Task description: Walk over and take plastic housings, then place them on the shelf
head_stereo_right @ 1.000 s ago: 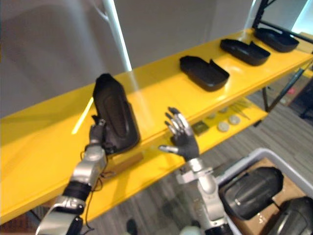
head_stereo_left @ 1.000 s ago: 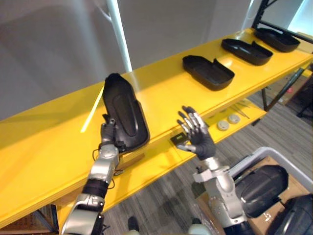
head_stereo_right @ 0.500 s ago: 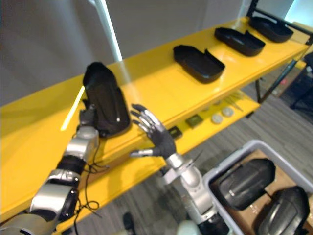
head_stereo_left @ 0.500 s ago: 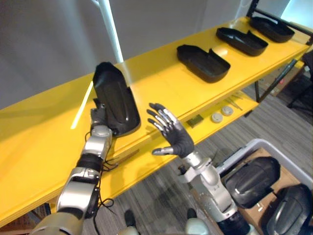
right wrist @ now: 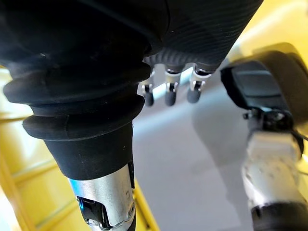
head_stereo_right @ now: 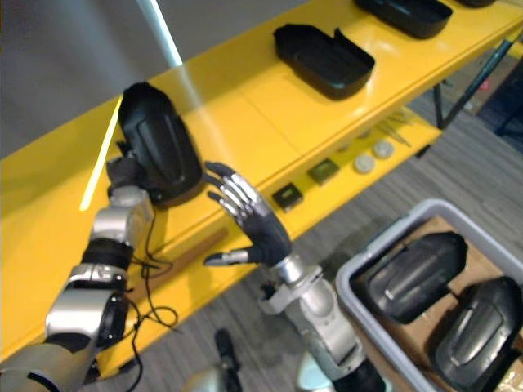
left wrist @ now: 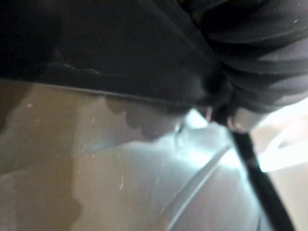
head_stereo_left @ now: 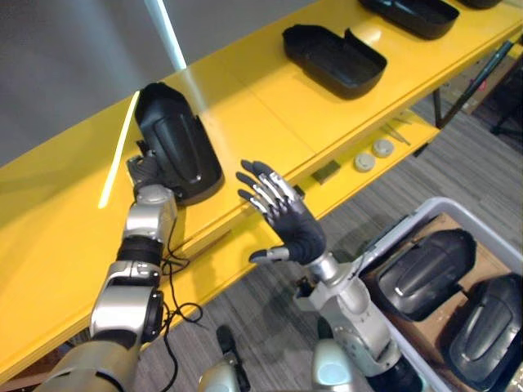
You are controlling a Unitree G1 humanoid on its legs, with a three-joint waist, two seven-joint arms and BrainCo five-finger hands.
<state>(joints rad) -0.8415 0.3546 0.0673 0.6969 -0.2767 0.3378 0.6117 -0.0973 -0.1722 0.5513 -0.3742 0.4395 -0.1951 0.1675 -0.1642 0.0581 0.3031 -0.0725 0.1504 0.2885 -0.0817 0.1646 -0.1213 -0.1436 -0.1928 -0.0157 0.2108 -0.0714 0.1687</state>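
The dark ribbed cover of my right robot hand crowds in close, with the silver thumb below it. From the woven dark back of the hand my fingers reach out in a row, straight, silver with dark tips, holding nothing and touching nothing. Past them, off to one side, my left robot hand sits at the end of a black plastic housing, its silver forearm leading away from it. The housing lies against the yellow shelf. More yellow shelf boards show beside my thumb. A plain grey stretch lies between my fingers and the other arm.
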